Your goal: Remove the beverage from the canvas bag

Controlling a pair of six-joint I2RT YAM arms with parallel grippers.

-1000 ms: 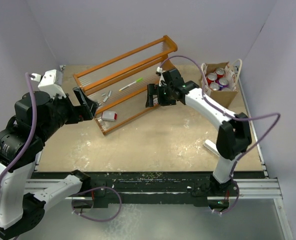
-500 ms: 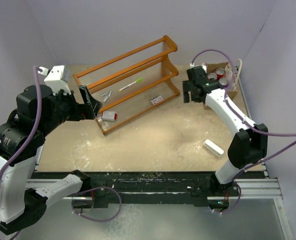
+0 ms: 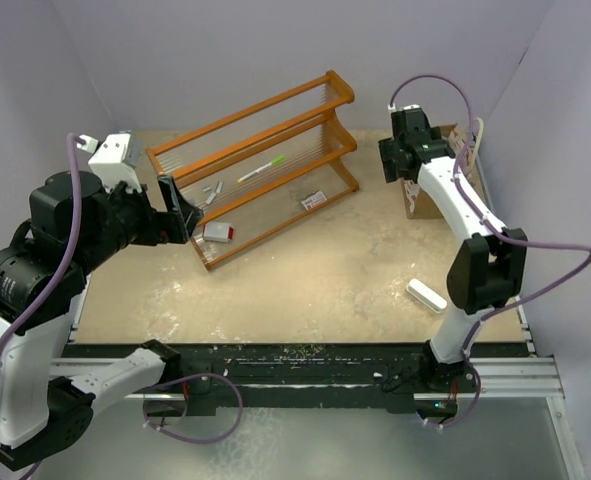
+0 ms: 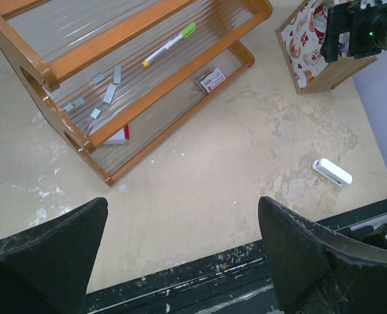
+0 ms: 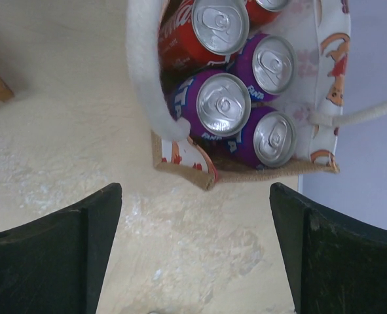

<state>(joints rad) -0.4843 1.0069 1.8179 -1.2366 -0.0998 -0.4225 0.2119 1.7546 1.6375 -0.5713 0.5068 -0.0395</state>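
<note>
1. The left claw [image 3: 178, 208] is hanging on the left side, above the surface [image 3: 315, 270]. Its two fingers are standing wide apart and are holding nothing. It is sitting far from the bag, likely so the other arm gets room.
2. The rack [image 3: 337, 90] is standing upright in the middle. A pen [image 3: 262, 168] and some small bits are resting on its slats. None of this is part of the job.
3. A white bar [image 3: 426, 295] is lying alone near the front edge, well apart from the bag.
4. The right claw [image 5: 194, 188] is hanging at the left edge of the bag [image 5: 265, 171] and looking into it at a slant. Its fingers are standing apart with nothing between them. They are probably open that wide so a can fits in the gap.
5. The bag is sitting in the far right corner, close to the wall, with its mouth facing up. The cans [image 5: 272, 62] are standing upright inside it, packed so tight that they are touching. Their shiny tops are showing, so they are easy to reach from above.
6. One white handle [image 5: 147, 72] is flopping over the left side of the mouth. It is covering part of a red can [image 5: 216, 23] and is ending beside a purple can [image 5: 222, 104].
7. No can is out yet. I think the claw is lining up for a grab, and the floppy handle may be getting in its way.
</note>
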